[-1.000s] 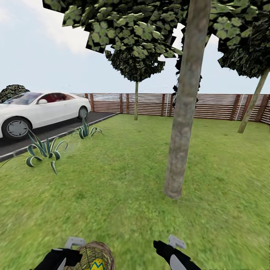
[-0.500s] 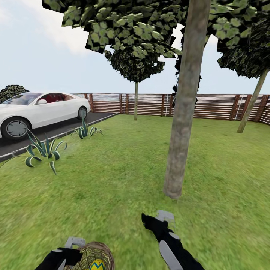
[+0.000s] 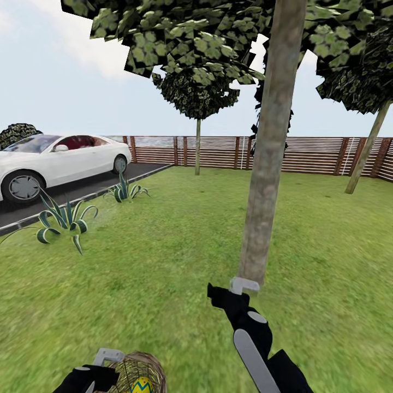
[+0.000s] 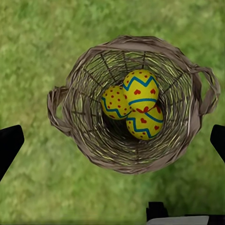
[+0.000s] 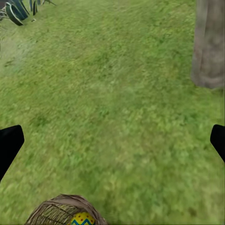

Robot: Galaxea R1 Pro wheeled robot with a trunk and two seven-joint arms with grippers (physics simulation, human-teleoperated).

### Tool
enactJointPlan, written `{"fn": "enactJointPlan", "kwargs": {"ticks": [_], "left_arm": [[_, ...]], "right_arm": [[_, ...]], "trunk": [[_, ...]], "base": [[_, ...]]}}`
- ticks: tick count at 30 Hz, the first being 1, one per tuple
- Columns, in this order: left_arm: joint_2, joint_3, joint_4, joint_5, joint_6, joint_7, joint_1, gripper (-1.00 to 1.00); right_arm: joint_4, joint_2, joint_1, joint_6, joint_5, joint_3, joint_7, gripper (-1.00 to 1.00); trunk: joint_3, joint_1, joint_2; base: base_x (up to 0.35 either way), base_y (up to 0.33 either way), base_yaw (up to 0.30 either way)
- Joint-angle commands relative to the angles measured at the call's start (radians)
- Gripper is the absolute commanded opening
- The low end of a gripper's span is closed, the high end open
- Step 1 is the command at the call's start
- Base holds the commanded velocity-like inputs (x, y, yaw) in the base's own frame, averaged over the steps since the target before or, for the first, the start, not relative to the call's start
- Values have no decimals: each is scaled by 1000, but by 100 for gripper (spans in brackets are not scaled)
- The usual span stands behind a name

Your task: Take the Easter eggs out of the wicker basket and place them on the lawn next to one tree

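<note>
- Hovering over the wicker basket [image 4: 136, 105], the left gripper [image 4: 112, 140] is spreading its fingers wide, one dark tip at each side of the left wrist view, touching and holding nothing.
- Reaching out toward the base of the tree [image 3: 267, 164], the right gripper [image 5: 112, 140] is also standing wide apart and gripping nothing, with bare lawn [image 5: 117, 103] between its tips.
- All three Easter eggs [image 4: 133, 105] are lying bunched together in the basket's bottom, touching one another; they are yellow with blue zigzags and red marks.
- The basket is sitting upright on the grass, near the trunk.
</note>
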Motion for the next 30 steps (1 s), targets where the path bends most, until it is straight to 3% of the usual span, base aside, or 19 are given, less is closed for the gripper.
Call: {"fn": "enactJointPlan", "kwargs": {"ticks": [1, 5, 13, 30], "left_arm": [[1, -5, -2, 5, 5, 1, 0, 100], [1, -5, -1, 9, 5, 1, 0, 100], [2, -7, -2, 13, 4, 0, 1, 100], [8, -2, -1, 12, 1, 2, 1, 100]], "right_arm": [[-1, 0, -5, 3, -8, 1, -10, 100], [2, -6, -18, 6, -8, -6, -12, 100], [4, -9, -24, 10, -8, -61, -10, 100], [-1, -12, -24, -3, -4, -70, 0, 100]], "trunk": [[0, 0, -1], [0, 0, -1], [0, 0, -1], [-54, 66, -120]], "base": [[0, 0, 0], [0, 0, 0], [0, 0, 0], [0, 0, 0]]}}
